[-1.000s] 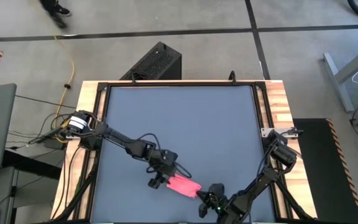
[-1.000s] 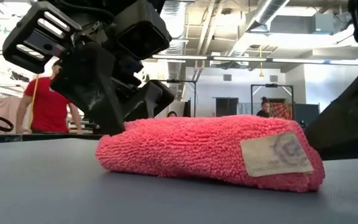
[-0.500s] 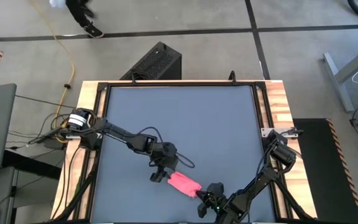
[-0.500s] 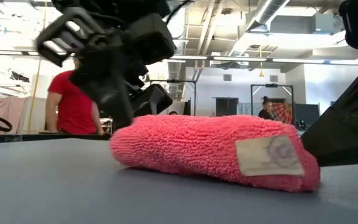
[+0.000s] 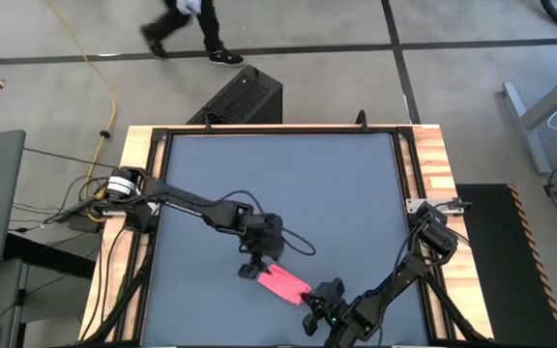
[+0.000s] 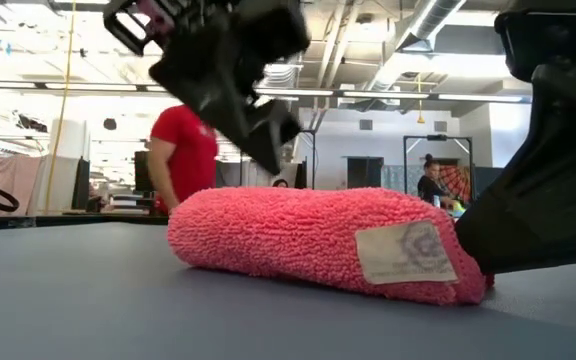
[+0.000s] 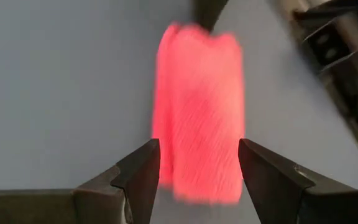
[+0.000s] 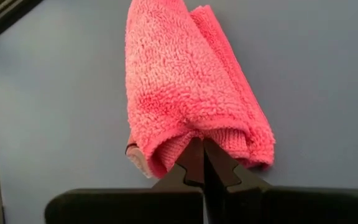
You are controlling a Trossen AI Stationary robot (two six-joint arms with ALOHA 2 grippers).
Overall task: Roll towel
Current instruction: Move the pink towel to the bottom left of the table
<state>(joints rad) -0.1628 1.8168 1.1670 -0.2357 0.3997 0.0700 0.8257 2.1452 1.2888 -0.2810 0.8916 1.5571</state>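
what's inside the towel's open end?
Right end effector, shut, tips tucked into the towel fold. How far in they reach is covered. Left end effector open, above it.

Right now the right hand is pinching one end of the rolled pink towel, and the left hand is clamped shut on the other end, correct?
Not quite. The right hand does pinch one end of the rolled towel, fingers closed on the fabric. But the left hand is open: the left wrist view shows its fingers spread on either side of the towel's other end, not clamped on it.
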